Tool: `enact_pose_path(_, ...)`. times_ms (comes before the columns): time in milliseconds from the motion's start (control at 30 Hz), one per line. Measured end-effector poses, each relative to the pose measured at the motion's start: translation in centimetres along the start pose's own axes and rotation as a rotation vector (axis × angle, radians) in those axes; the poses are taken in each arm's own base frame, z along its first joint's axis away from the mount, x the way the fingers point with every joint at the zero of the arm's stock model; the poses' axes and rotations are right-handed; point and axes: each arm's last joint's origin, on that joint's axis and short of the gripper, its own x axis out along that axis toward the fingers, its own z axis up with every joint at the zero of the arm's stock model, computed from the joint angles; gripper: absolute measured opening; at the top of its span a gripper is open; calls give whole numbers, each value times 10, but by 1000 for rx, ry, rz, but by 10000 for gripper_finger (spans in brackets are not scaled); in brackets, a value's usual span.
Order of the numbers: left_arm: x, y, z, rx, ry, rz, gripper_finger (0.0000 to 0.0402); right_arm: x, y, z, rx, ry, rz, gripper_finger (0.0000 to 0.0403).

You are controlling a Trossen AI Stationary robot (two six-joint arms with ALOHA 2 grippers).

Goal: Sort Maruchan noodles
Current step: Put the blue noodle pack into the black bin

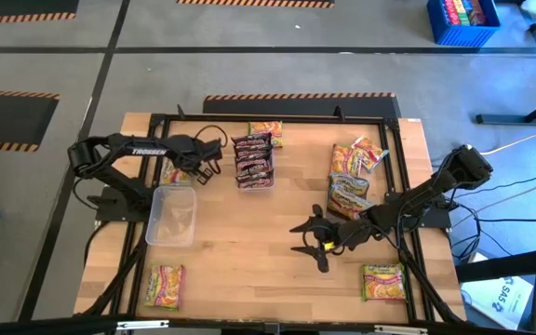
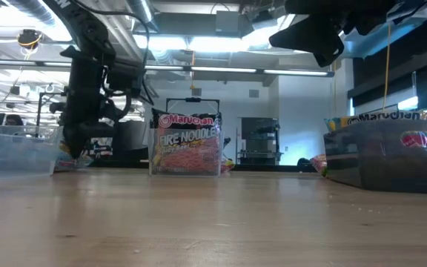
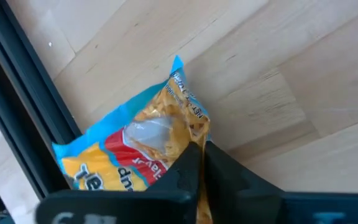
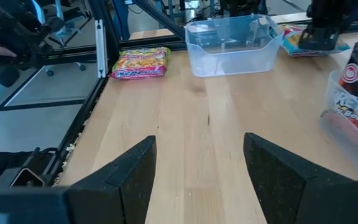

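Note:
A light blue Maruchan packet point(image 3: 129, 146) lies at the table's left edge, beside the black frame rail. My left gripper point(image 3: 199, 163) stands over it, shut on it; the high view shows this gripper point(image 1: 192, 172) just beyond an empty clear bin point(image 1: 172, 214). Maroon packets stand on edge in a second clear bin point(image 1: 254, 160). Further packets are heaped in a third bin point(image 1: 350, 181) at the right. My right gripper point(image 4: 199, 165) hovers open above the table's middle point(image 1: 310, 240), with nothing between its fingers. My left gripper pinches the light blue packet's wrapper edge point(image 3: 195, 132), near one corner, between its two shut fingers. The fingers come steeply from above. The rest of the packet lies flat on the table.
Loose packets lie on the table: a yellow-pink one point(image 1: 164, 286) near left, a yellow-green one point(image 1: 266, 133) near right, another yellow-pink one at the far side. Black frame rails point(image 1: 147, 177) run along the table's edges. Bare wood point(image 1: 249, 251) spreads between the bins.

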Motion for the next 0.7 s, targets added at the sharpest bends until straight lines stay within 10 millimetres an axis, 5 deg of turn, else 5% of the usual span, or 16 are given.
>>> enact_pose_path(267, -11, -8, 1, 44, -33, 7, 0, 0, 0, 0, 0, -2, -4, 225)
enact_pose_path(700, -66, -47, 3, 187, -188, -134, 0, 0, 0, 0, 0, 0, -2, 225)
